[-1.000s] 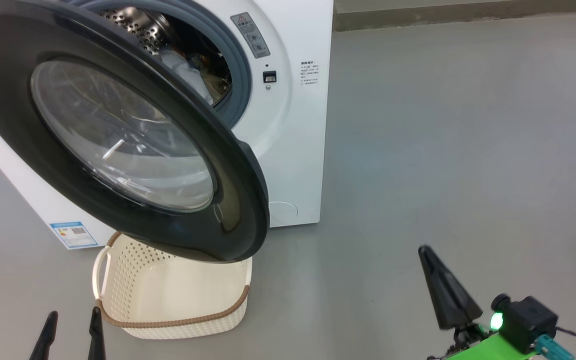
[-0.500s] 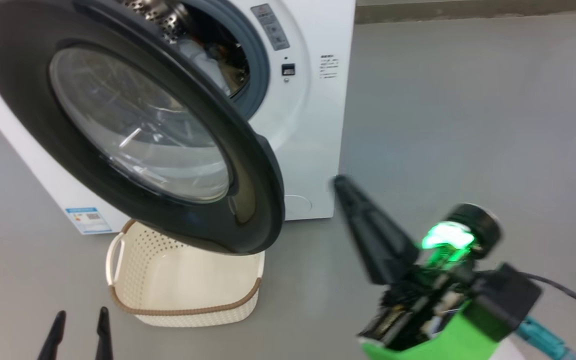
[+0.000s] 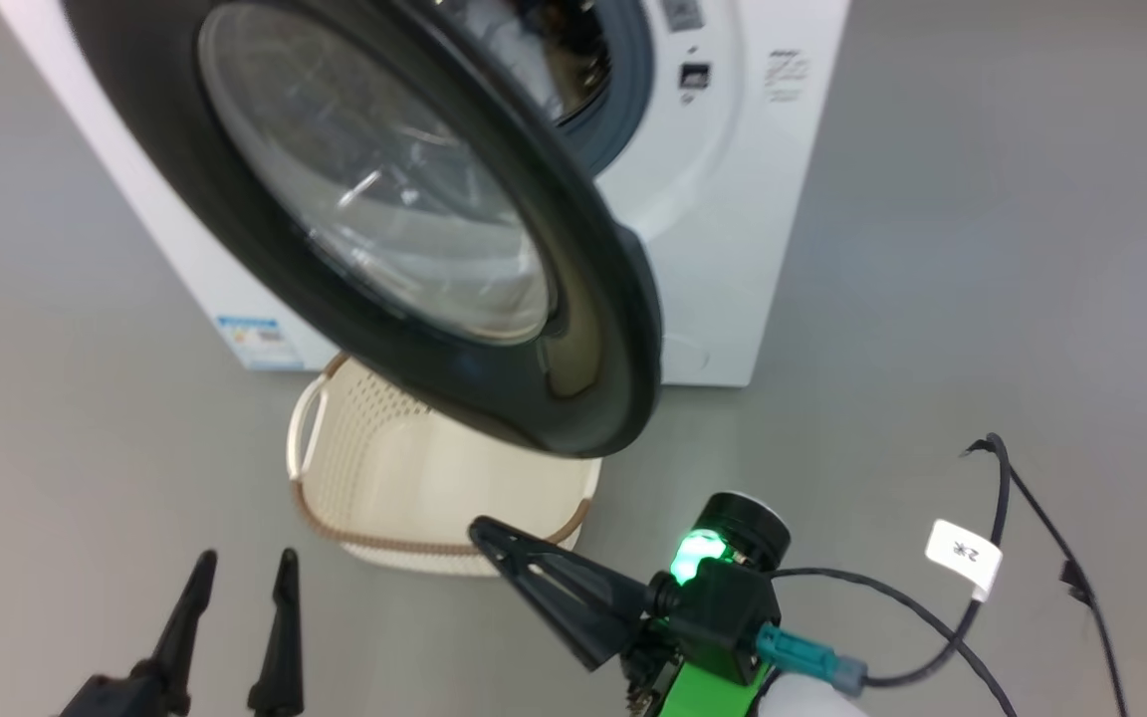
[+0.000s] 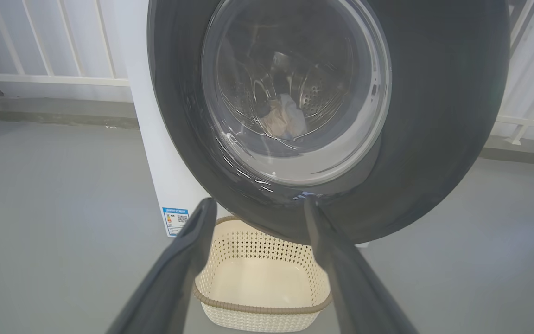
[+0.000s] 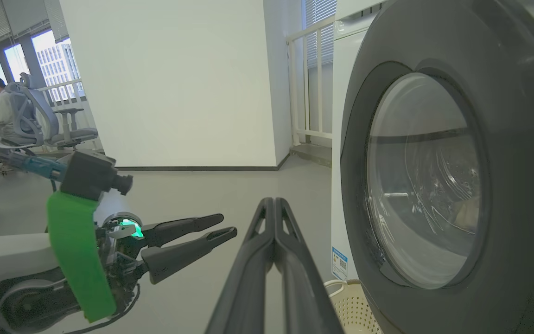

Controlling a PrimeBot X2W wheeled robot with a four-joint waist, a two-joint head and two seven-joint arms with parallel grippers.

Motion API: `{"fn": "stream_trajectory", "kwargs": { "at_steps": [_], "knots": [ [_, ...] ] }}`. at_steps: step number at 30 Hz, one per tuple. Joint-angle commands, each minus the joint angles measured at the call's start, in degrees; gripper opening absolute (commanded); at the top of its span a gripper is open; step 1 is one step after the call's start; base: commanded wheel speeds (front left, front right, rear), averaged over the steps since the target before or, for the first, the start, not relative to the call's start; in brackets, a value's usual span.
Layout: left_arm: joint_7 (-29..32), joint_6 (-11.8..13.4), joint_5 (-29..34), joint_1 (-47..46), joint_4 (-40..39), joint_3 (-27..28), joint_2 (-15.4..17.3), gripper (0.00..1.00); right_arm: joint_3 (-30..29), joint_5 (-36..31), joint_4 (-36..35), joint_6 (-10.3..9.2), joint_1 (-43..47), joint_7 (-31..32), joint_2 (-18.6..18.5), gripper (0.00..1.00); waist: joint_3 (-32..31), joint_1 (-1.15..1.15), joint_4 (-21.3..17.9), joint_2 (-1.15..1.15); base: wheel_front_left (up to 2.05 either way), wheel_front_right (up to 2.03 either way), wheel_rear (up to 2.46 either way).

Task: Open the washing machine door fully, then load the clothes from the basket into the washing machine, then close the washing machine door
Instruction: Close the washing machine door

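A: The right pincer point(image 3: 479, 526) is pinched shut on nothing, held up at door height. The left pincer point(image 3: 246, 558) gapes wide, also empty.

B: And the clothes point(image 3: 534, 62)?

A: Inside the washing machine point(image 3: 733, 249). The basket is bare, so I'd say closing is the step in hand.

B: What does the next move need?

A: Shut tips on the door point(image 3: 384, 179) near its free edge, pushing it inward. Its lower rim overhangs the basket, and open floor point(image 3: 982, 249) lies to the right.
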Motion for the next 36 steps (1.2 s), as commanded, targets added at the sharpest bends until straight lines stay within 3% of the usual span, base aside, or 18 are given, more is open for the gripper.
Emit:
{"fn": "stream_trajectory", "kwargs": {
  "at_steps": [1,13,26,36],
  "knots": [
    [-0.4,0.4,-0.5,-2.9,-0.9,1.1,0.3,1.0,0.5,0.7,0.2,0.08,-1.9,-0.2,0.5,0.0,4.2,0.0,4.0,0.0,0.0,0.0,0.0],
    [-0.4,2.0,-3.2,-7.4,-0.4,-2.6,0.3,1.0,-7.9,-0.8,10.8,0.08,-7.5,-1.9,-0.6,0.0,11.3,0.0,7.0,0.0,0.0,0.0,0.0],
    [-0.4,2.3,-4.0,-11.9,-0.3,-5.5,0.3,1.0,-15.5,-3.6,14.9,0.08,-15.0,-2.3,-2.6,0.0,15.0,0.0,7.4,0.0,0.0,0.0,0.0],
    [-0.4,2.2,-4.8,-14.0,-0.8,-7.3,0.3,1.0,-24.5,-4.8,17.5,0.08,-21.5,-2.3,-3.1,0.0,18.0,0.0,8.0,0.0,0.0,0.0,0.0]
  ]
}}
